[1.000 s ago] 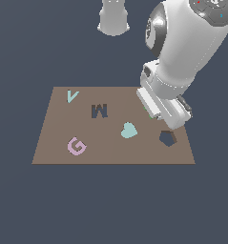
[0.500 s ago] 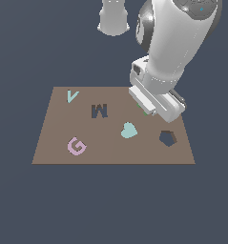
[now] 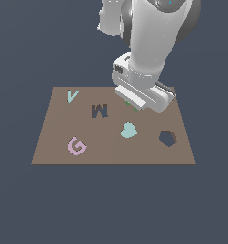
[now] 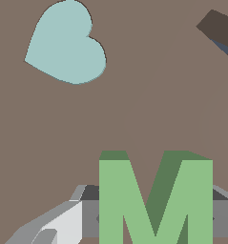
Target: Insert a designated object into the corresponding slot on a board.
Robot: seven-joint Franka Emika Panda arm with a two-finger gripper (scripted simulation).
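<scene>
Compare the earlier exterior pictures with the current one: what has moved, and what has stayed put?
The arm has swung toward the exterior view's left, bringing the gripper away from the pentagon cutout and nearer the M slot. The wrist view shows the green M at the gripper. The V, G, heart and board are unchanged.
</scene>
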